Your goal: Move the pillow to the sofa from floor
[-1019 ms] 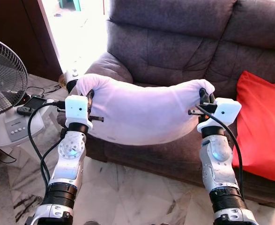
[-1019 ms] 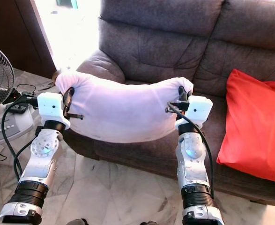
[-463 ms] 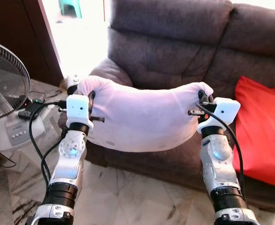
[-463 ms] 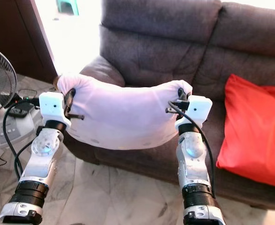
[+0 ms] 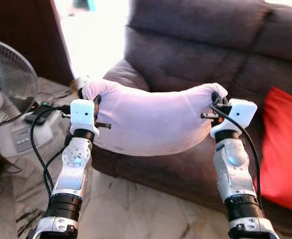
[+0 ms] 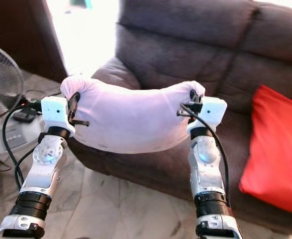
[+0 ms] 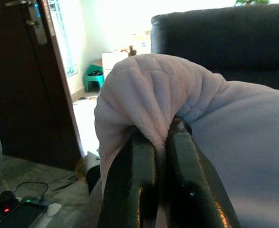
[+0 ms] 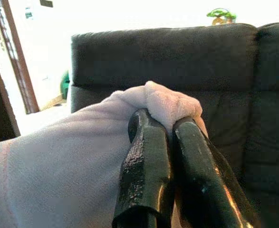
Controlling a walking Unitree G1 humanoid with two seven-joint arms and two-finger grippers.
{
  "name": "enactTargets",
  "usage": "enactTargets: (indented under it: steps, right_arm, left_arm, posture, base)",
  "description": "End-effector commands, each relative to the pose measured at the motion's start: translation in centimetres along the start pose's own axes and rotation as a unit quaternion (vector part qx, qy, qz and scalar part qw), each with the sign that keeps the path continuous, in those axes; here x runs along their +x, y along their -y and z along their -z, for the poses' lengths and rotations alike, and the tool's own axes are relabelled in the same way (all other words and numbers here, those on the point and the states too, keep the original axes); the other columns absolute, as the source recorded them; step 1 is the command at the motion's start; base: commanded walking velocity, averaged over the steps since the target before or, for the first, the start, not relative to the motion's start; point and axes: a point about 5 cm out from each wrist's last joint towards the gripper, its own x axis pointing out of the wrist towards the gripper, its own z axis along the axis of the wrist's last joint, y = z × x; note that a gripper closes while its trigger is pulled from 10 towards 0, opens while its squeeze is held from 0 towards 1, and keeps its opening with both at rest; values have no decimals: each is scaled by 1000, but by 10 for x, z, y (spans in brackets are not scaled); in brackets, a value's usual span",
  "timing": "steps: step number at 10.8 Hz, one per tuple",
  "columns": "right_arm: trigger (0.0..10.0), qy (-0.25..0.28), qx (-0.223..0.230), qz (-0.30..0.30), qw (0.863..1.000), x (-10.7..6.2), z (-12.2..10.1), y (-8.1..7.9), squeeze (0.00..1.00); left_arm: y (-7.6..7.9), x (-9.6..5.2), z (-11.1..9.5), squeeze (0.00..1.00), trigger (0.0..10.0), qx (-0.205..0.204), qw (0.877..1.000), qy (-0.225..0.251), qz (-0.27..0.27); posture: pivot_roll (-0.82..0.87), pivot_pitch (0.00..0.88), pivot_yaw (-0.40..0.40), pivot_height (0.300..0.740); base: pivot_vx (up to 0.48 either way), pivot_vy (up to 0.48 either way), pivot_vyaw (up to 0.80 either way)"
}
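Left tool [image 7: 160,137]: both black fingers pressed together on a bunched corner of the white pillow [image 5: 150,119]; fabric folds over the fingertips. Right tool [image 8: 170,128]: same condition, fingers clamped on the opposite corner, fabric pinched between them.

Pillow hangs slung between the two tools, sagging in the middle, clear of the floor [image 5: 136,209]. It is held in front of the grey sofa [image 5: 195,55], at about the level of the seat's front edge, before the left-hand seat and beside the rounded armrest [image 5: 131,74]. I cannot tell whether its lower edge touches the seat front.

Surroundings: red cushion [image 5: 285,149] lies on the sofa seat to the robot's right, well apart from the pillow. A standing fan [image 5: 6,84] and cables [image 5: 41,107] sit on the floor to the left.

Step in hand, by judgement: carry phase, pillow lifted and brought up to the sofa, not yet set down.

Next move likely calls for reaching both arms forward together over the seat, lowering until the pillow rests on the cushion, then parting both tools. Uneven reach could drag one corner off the seat edge.
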Motion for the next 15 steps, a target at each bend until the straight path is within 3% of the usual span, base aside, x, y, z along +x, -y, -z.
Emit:
enactTargets:
  steps: [1, 2, 15]
  right_arm:
    - [10000, 31, 0, 14, 999, 4, -15, 8, 0]
    - [10000, 32, 4, 8, 999, 5, -16, 6, 0]
    - [10000, 26, 14, 1, 1000, 4, -15, 1, 0]
  left_arm:
    - [1, 6, -17, 0, 10000, 1, 999, 36, 5]
    - [1, 6, -17, 0, 10000, 1, 999, 34, 5]
    - [4, 7, -17, 0, 10000, -4, 1000, 29, 7]
  posture:
    - [84, 73, -63, 740]
    - [84, 74, -63, 740]
    - [84, 74, -72, 740]
  base:
    - [281, 0, -738]
    - [285, 0, -800]
    - [286, 0, 0]
